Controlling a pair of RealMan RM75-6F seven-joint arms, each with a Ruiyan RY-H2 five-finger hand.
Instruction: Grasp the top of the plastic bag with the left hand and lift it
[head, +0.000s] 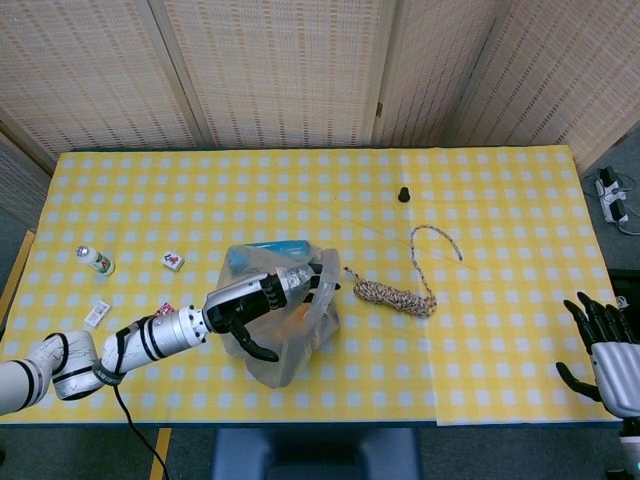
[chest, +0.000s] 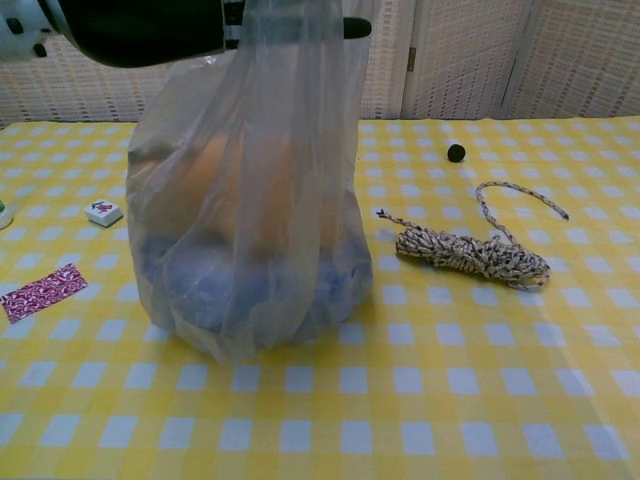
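Observation:
A clear plastic bag (head: 290, 325) (chest: 250, 240) with orange and blue things inside stands on the yellow checked table (head: 500, 340), its bottom resting on the cloth. My left hand (head: 262, 300) (chest: 150, 28) grips the gathered top of the bag from the left, fingers wrapped around the plastic. In the chest view the hand sits at the top edge, above the bag's body. My right hand (head: 605, 345) is at the far right edge of the table, fingers spread, holding nothing.
A coiled speckled rope (head: 395, 292) (chest: 470, 250) lies right of the bag. A small black knob (head: 404, 194) (chest: 456, 152) sits behind it. At the left are a small bottle (head: 97, 260), a mahjong tile (head: 173, 260) (chest: 104, 211) and a patterned packet (chest: 42, 292).

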